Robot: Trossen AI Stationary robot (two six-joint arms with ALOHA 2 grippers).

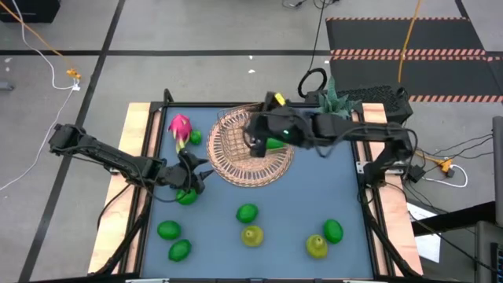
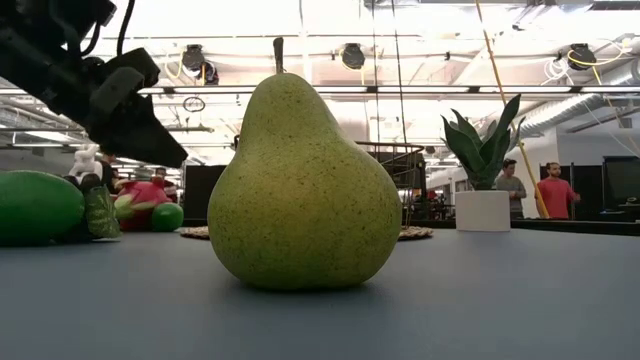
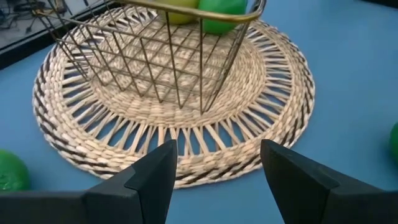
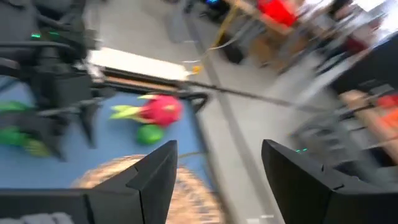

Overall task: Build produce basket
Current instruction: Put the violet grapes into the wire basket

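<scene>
On the blue surface I read no writing. My left tool hangs wide open, empty, over a lime. My right tool, spread and empty, hovers above the basket on the mat.

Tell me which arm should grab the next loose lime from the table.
Left, probably. The left gripper is open and sits right over a lime on the table, with two more limes nearby. The right gripper is open above the basket, farther from the loose fruit.
</scene>
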